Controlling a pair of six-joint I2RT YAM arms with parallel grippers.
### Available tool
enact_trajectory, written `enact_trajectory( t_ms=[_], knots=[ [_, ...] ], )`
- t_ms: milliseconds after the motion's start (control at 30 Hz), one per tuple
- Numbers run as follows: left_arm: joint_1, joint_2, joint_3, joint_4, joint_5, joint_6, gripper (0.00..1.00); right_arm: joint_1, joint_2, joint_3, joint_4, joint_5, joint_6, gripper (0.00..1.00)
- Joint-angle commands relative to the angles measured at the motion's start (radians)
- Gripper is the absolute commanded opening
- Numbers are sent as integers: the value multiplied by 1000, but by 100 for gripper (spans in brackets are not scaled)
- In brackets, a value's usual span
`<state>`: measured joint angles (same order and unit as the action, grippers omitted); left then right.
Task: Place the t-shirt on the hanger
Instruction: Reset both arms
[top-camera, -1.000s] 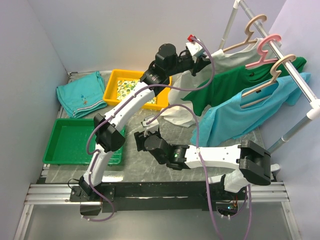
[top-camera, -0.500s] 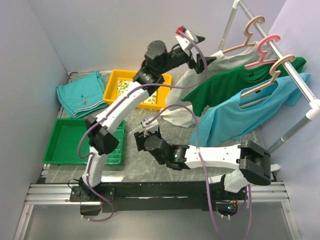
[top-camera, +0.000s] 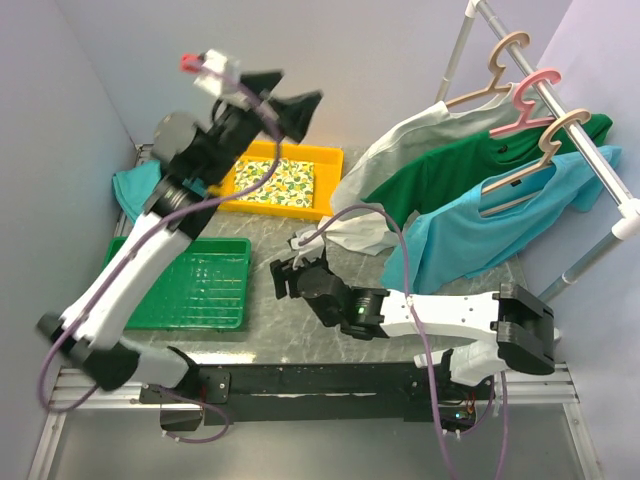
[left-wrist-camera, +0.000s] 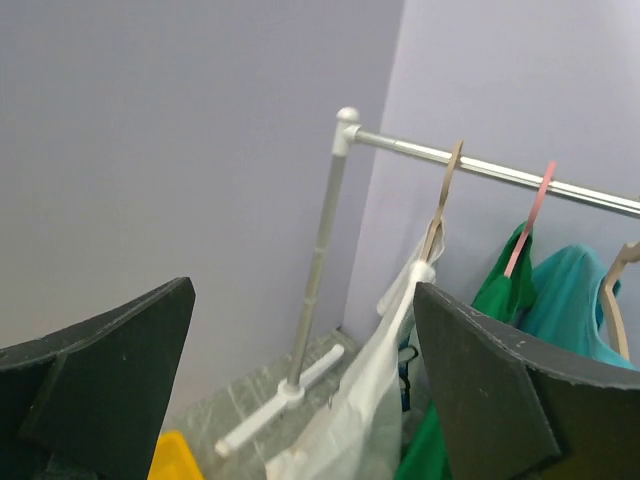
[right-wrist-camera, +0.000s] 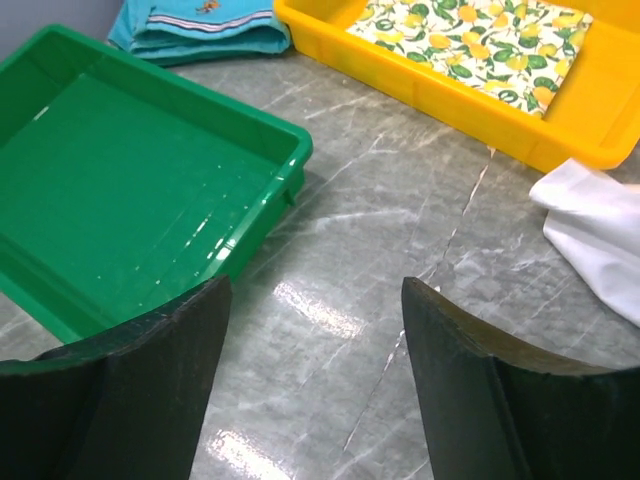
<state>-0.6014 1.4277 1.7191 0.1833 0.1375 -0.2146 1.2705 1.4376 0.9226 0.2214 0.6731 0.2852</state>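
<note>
- T-shirt (top-camera: 405, 145) hangs on the beige hanger (top-camera: 494, 58) at the upper right, hooked over the metal rail (top-camera: 600, 163). The pale cloth slopes down toward the middle, and its lower fold rests on the marble table (top-camera: 265, 232).
- A green shirt (top-camera: 450, 170) and a light blue shirt (top-camera: 470, 235) hang just beside it on the same rail.
- The left gripper (top-camera: 297, 88) is high at the upper left, above the yellow tray (top-camera: 330, 190). Its fingers are spread wide, hold nothing and are well apart from the cloth.
- The right gripper (right-wrist-camera: 315, 285) sits low over the table at centre, fingers parted and empty. It is near the fold without touching it, with the green tray (right-wrist-camera: 290, 160) to its left.
</note>
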Motion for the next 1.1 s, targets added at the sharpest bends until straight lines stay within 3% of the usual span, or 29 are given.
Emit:
enact_trajectory(
  t_ms=[0,233,500,700,1067],
  knots=[
    [15,-168,-215,-82,-183,-140,96,-20,-77,41,-16,-6,3,78],
    [15,-467,-596,-315,-360,-301,96,-65,-173,10,-77,-92,86,82],
    [0,-596,-893,-493,-499,-518,96,-72,-263,-56,-85,-110,144,84],
    [-24,-658,-975,-504,-550,-597,96,-79,-286,-85,-88,-109,167,85],
    [-31,-664,-929,-516,-581,-533,96,-85,-252,-62,-86,-113,177,85]
  ],
)
